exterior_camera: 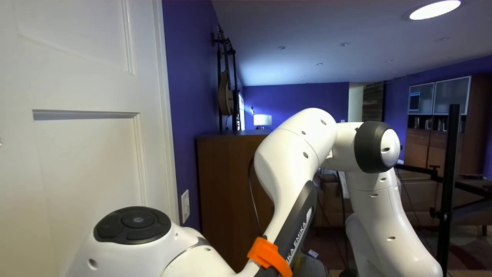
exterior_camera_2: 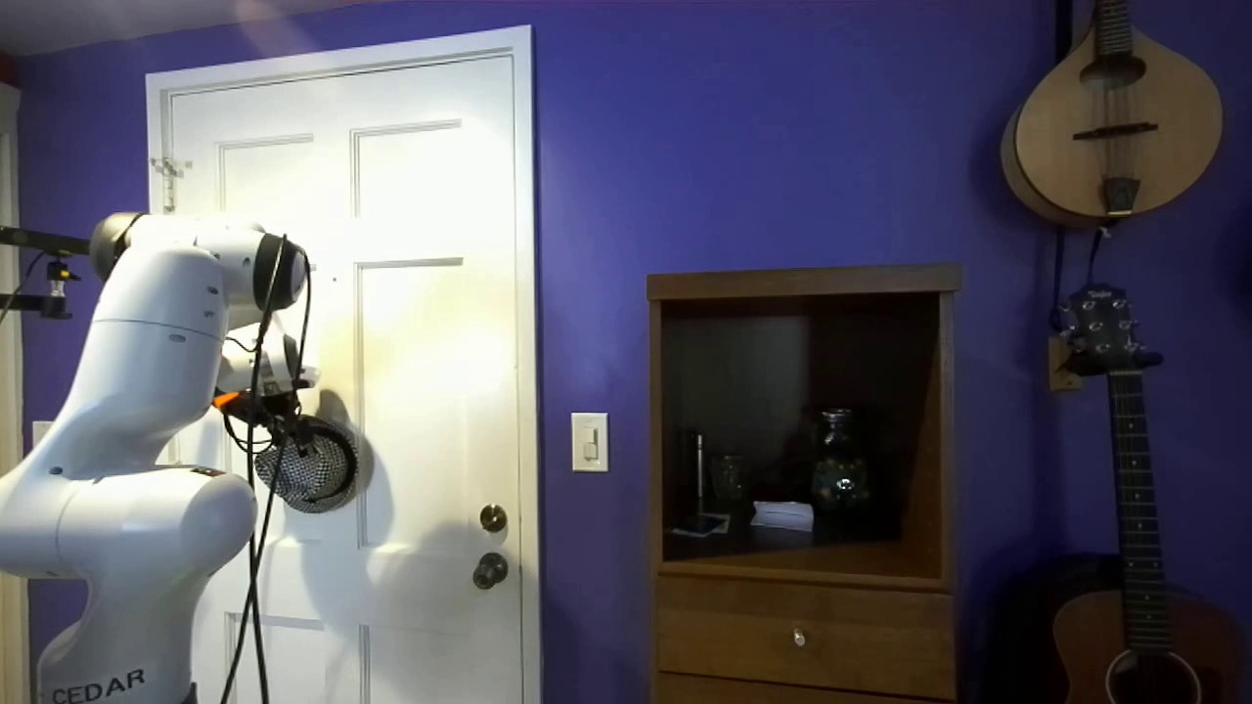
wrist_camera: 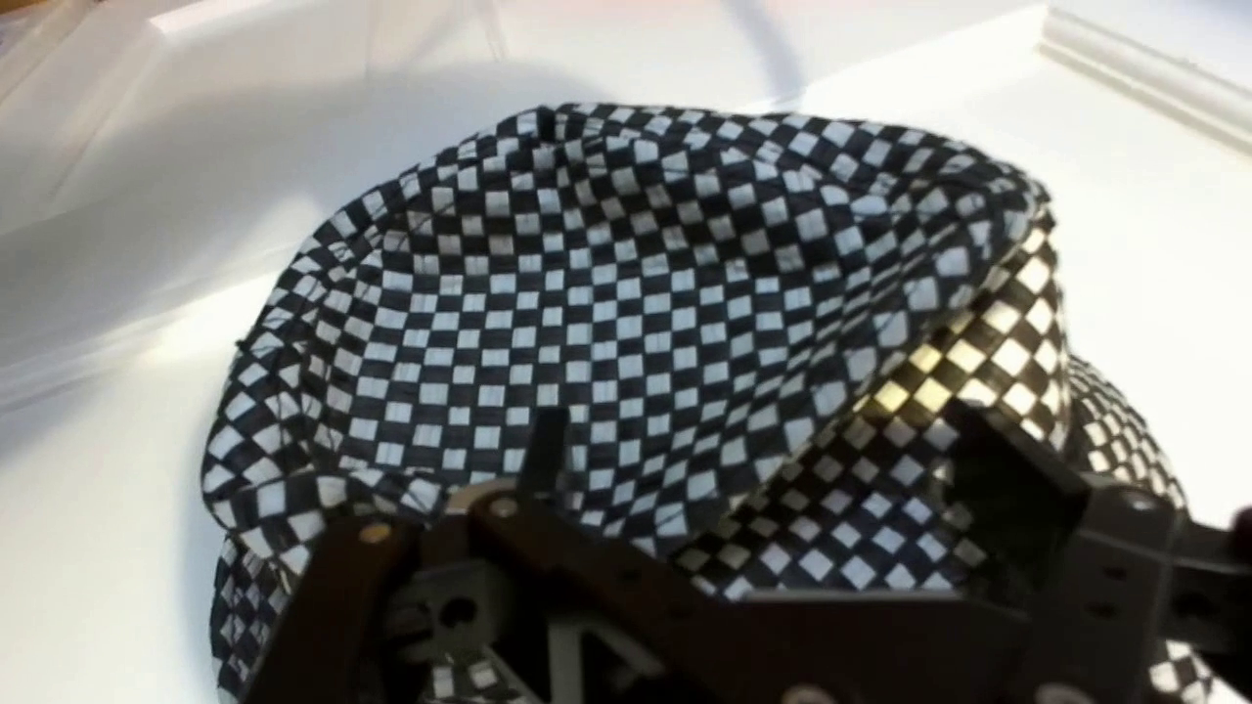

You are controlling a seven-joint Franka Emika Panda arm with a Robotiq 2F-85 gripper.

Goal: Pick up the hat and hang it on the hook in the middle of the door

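The white door [exterior_camera_2: 430, 332] glares at me in an exterior view, bleached nearly flat at its middle, soft grey shadows lying over its lower part. Well right of the door, a ceiling light [exterior_camera: 434, 10] burns plain white, and the inside of the cabinet [exterior_camera_2: 802, 577] sinks into gloom. Before the door, in the wrist view, the gripper [wrist_camera: 775, 445] shows dark and blurred.

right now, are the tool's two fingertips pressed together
No, in the wrist view the tool has its fingertips spread wide, with the checked hat showing between them.
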